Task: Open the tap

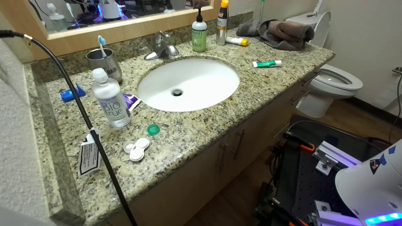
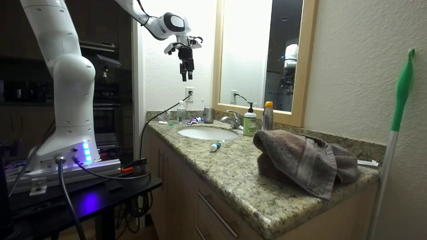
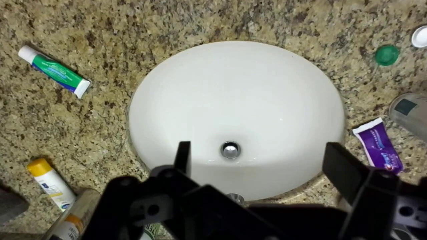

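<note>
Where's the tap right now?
In both exterior views, the tap stands beside the white basin, below the mirror, right of the metal cup and left of the green soap bottle.

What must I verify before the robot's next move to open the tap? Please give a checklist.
1. Fingers apart: ok.
2. Fingers holding nothing: ok.
3. Tap fully visible in wrist view: not ok, mostly hidden.
4. Fingers down at tap height: not ok, they hang higher.
5. Gap between tap and soap bottle wide enough for fingers: cannot tell.
6. Drain open: cannot tell.
</note>
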`<state>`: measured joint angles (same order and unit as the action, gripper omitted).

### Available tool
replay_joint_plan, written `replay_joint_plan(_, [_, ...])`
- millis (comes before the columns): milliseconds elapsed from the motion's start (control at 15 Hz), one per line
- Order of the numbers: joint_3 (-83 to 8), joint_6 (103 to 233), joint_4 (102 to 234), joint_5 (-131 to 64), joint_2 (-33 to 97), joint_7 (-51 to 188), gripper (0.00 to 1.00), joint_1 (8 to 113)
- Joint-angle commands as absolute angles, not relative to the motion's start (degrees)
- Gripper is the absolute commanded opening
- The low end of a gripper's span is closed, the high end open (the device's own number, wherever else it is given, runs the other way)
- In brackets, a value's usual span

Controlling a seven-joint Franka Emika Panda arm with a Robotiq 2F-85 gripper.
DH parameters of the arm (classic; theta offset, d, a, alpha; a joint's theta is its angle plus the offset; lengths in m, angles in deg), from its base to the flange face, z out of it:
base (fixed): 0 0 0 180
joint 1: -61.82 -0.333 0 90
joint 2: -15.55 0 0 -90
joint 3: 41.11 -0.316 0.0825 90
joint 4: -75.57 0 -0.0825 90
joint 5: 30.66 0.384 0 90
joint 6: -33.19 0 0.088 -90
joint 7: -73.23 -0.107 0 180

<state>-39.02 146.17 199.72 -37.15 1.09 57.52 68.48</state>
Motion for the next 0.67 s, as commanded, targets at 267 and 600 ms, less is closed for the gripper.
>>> replay_joint_plan(267, [-37.19, 143.24, 176.05, -36.51, 22.15, 49.42, 1.0, 67.9])
replay_joint_plan(600, [-37.12, 142.81, 176.98, -36.03, 21.35, 50.17, 1.0, 67.12])
